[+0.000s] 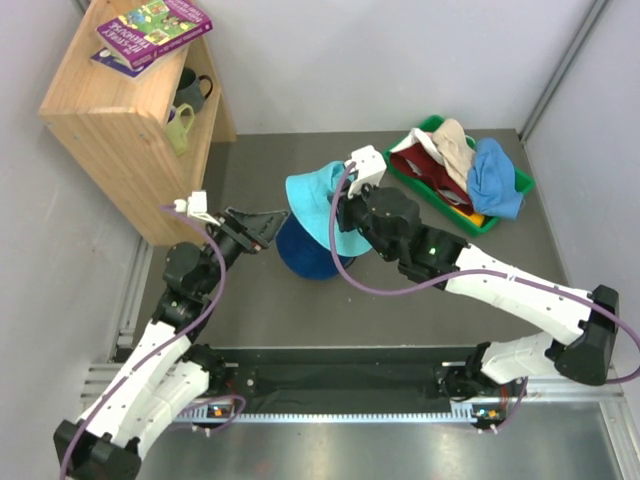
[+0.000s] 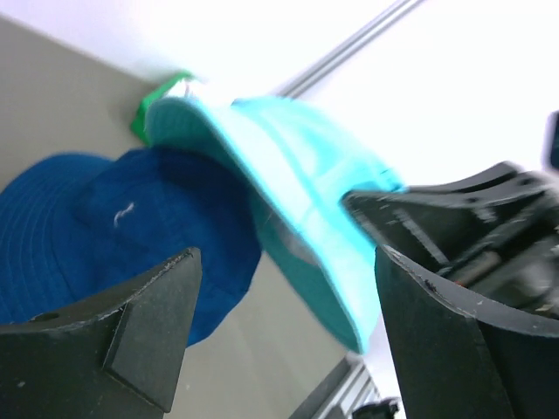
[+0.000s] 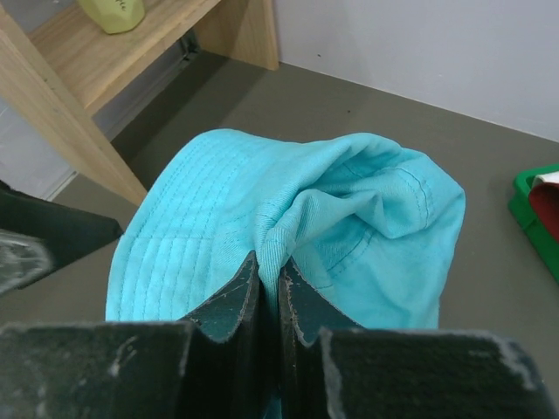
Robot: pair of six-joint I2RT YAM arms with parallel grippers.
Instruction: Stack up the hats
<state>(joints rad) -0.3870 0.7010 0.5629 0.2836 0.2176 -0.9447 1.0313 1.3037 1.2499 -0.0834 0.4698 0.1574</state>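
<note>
A teal hat (image 1: 318, 205) hangs in the air over a dark blue hat (image 1: 300, 256) that lies on the table. My right gripper (image 3: 269, 266) is shut on a pinched fold of the teal hat (image 3: 306, 205). My left gripper (image 1: 268, 224) is open, just left of both hats. In the left wrist view the teal hat (image 2: 293, 196) droops ahead between the wide-apart fingers (image 2: 153, 327), touching neither, with the blue hat (image 2: 96, 231) below and to the left. More hats lie piled in the green tray (image 1: 428, 127): beige (image 1: 455, 145), blue (image 1: 496, 176) and dark red (image 1: 440, 178).
A wooden shelf (image 1: 120, 120) stands at the back left with books (image 1: 150, 28) on top and mugs (image 1: 188, 92) inside. Grey walls close in the table on three sides. The right arm (image 1: 500, 280) stretches across the middle right.
</note>
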